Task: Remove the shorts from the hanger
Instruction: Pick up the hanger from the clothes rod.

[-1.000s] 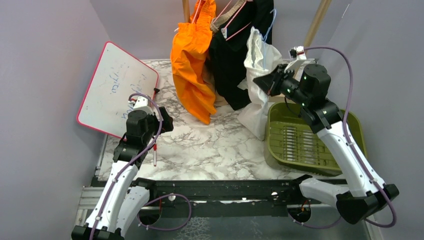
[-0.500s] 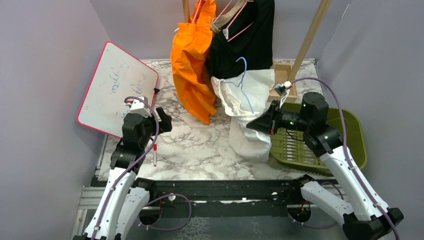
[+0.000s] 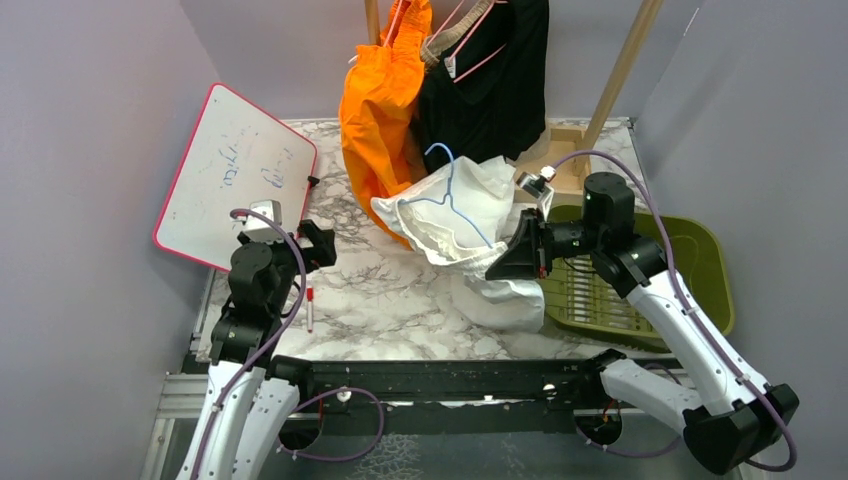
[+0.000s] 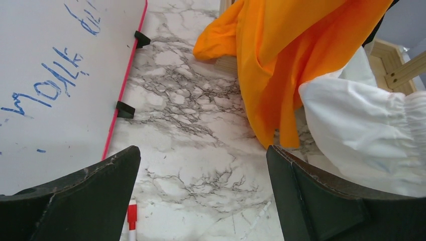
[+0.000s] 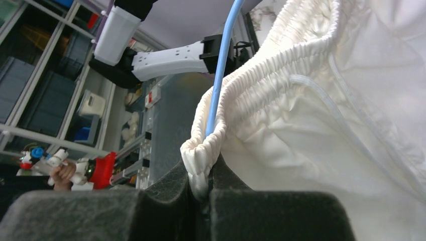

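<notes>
Between closed right fingers (image 5: pixel 168 196), white shorts (image 5: pixel 311 125).

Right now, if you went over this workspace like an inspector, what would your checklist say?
Surface: marble-patterned table, partly covered by cloth.
Job's things: white shorts with a blue hanger in the waist, draped onto the table; orange shorts and black shorts hang behind.
Clutter: whiteboard leaning at left, red-capped marker, green bin at right.
Grippers: right gripper shut on the white shorts' waistband; left gripper open, empty.
Cables: purple cable along each arm.
Surroundings: grey walls, wooden rack post.
</notes>
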